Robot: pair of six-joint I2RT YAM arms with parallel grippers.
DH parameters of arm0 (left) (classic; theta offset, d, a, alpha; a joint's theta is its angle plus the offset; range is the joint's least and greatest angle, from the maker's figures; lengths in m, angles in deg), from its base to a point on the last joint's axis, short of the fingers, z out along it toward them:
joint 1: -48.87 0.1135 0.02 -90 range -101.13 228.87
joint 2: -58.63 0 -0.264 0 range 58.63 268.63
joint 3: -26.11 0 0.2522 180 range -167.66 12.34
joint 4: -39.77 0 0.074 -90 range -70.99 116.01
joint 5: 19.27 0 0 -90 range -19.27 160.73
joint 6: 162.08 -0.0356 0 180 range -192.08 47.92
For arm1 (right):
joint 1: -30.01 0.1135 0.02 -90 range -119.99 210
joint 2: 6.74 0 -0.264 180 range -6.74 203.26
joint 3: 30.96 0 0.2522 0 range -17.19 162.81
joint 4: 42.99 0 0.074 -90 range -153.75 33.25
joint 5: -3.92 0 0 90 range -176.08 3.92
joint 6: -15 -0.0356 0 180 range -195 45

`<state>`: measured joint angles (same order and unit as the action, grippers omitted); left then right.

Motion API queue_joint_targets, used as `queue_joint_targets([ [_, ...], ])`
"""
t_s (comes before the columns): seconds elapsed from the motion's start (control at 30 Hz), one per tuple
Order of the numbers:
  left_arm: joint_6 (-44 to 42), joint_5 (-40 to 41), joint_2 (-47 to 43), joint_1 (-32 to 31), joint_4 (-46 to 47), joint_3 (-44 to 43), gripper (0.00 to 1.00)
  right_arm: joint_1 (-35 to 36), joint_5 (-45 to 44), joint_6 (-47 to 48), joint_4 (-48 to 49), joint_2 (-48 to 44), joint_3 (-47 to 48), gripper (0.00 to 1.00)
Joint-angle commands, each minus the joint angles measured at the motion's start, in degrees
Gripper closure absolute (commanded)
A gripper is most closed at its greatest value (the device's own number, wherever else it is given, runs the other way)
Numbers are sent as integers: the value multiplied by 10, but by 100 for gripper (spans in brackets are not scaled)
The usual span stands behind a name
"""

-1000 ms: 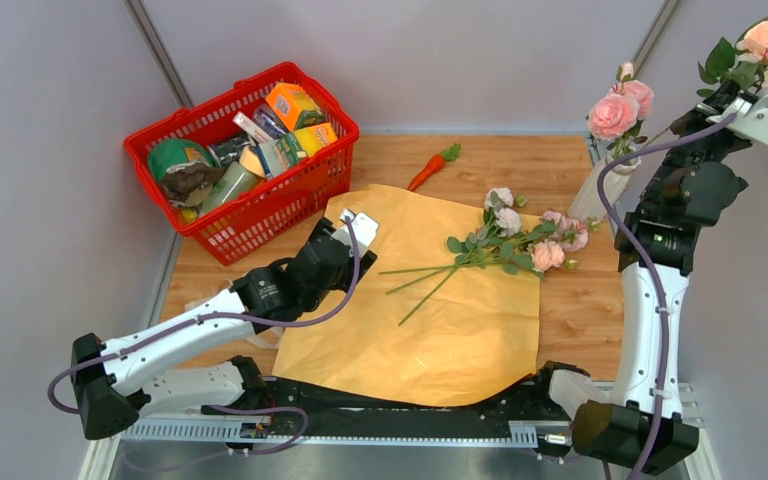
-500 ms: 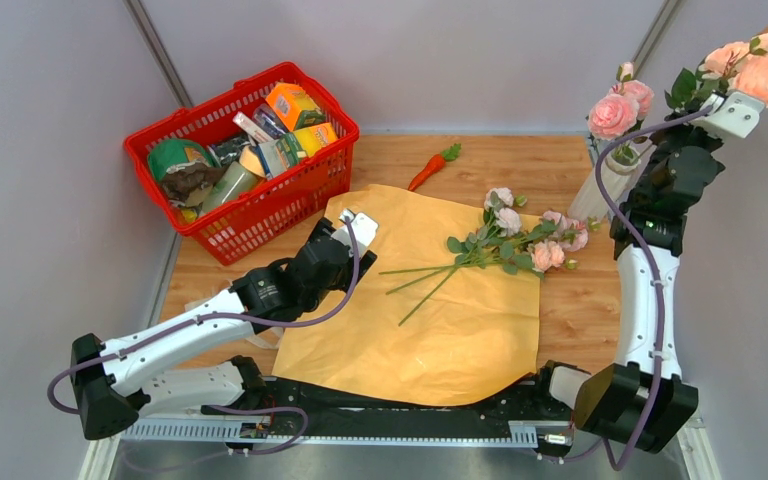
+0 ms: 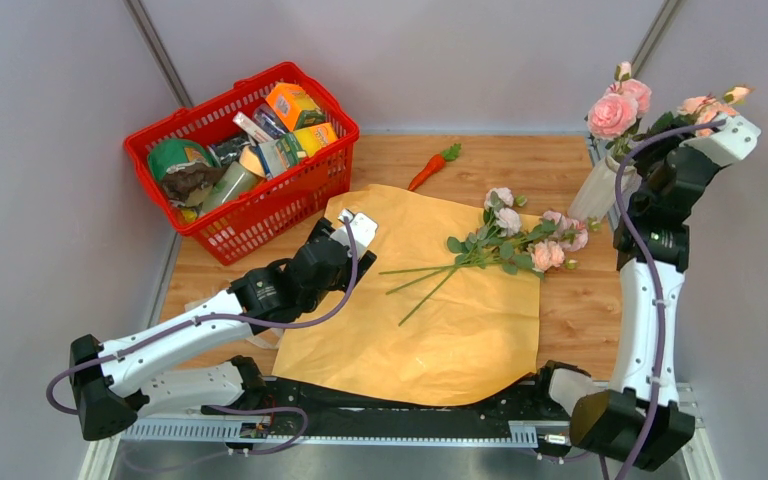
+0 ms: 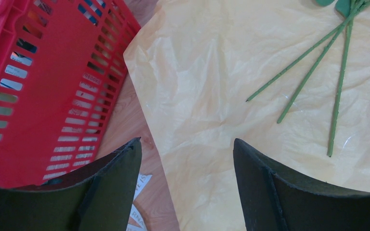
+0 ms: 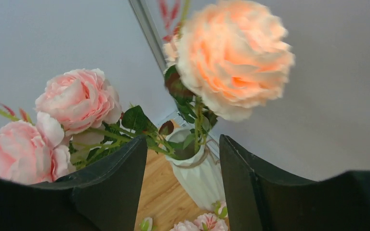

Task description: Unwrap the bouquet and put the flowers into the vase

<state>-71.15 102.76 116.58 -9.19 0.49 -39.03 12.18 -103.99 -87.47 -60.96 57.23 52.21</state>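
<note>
- The vase (image 3: 593, 195) stands upright at the far right corner of the desk (image 3: 580, 310), close to the back wall.
- Some flowers (image 3: 612, 113) are already in the vase. The right wrist view shows two pink blooms (image 5: 79, 98) leaning to one side and a big peach one (image 5: 231, 57) rising above the scalloped rim (image 5: 197, 175).
- The right fingers (image 5: 250, 183) are level with the blooms, above the mouth of the vase. They are parted and grip nothing, and the leafy stems and the neck of the vase show in the gap between them.
- The rest of the flowers (image 3: 520, 240) lie flat on the unfolded wrapping paper (image 3: 460, 320). Their small pink heads point toward the vase, partly over the right edge of the paper. Their thin green stems (image 4: 313, 72) fan out toward the middle of the sheet.
- The paper is spread tan-yellow side up and creased, covering the middle of the desk from about mid-depth to the near edge.
- The left fingers (image 4: 120, 178) are spread wide with nothing between them. They hang over the left edge of the paper, just beside the red basket (image 3: 260, 215).
- The loose stems are well apart from the left fingers.
- The basket sits at the far left of the desk, packed with boxes and packets.
- A small toy carrot (image 3: 432, 167) lies on the bare wood behind the paper, between the basket and the vase.
</note>
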Motion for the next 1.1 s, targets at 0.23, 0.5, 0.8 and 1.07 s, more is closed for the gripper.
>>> queue_joint_targets([
  [0.23,-9,1,-8,-1,6,-22,23,-2,160,-162,-168,-131,3,49],
  [0.5,-8,1,-7,-1,6,-21,23,-2,352,-256,-187,-202,-120,57],
  [0.8,-8,-1,1,-1,6,-22,23,0,428,-317,-177,-235,-274,57],
  [1.07,-8,6,6,-1,6,-21,23,42,397,-430,-174,-205,-374,65],
])
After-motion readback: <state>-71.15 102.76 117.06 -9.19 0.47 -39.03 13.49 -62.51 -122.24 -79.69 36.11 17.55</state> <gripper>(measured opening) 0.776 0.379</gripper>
